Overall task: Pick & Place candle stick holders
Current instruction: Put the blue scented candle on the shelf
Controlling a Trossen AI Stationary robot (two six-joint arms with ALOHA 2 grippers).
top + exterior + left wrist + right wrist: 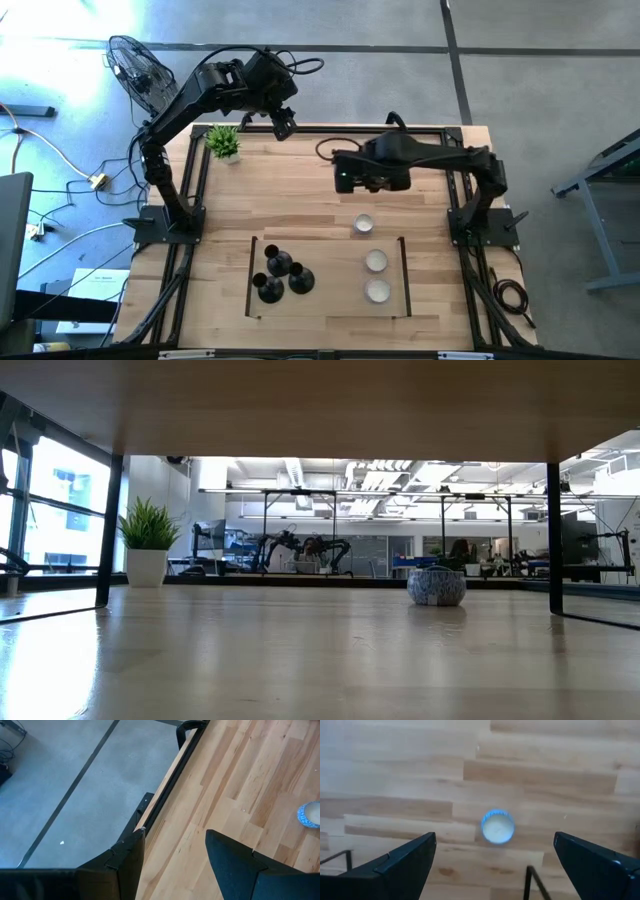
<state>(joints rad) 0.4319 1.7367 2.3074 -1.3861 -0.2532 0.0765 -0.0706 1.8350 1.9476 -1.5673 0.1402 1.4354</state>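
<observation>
Both end effectors sit with fingers apart and nothing between them, as my wrist feeds show. My left end effector point(284, 124) hangs over the far edge of the pale wooden plank worktop point(300, 185), just beside the small green potted plant in its white pot point(224, 142); its feed looks down past the worktop's black edge rail point(165, 795) onto grey floor. My right end effector point(347, 178) hovers above the middle of the worktop, and between its dark fingers point(402, 857) I see one small round white cup with a blue rim point(497, 826) standing on the planks.

From above, the three small black candlestick holders with round domed bases point(279, 271) stand bunched together at the left end of the area marked by thin black strips point(253, 270), on the near half of the worktop, well apart from both end effectors. Two more round white cups point(376, 275) stand at the right end of that area, and the blue-rimmed one lies just beyond its far side, between the right end effector and the pair.

At worktop height I see only the potted plant point(147, 540) and a rounded blue-and-white patterned cup point(436, 586).
</observation>
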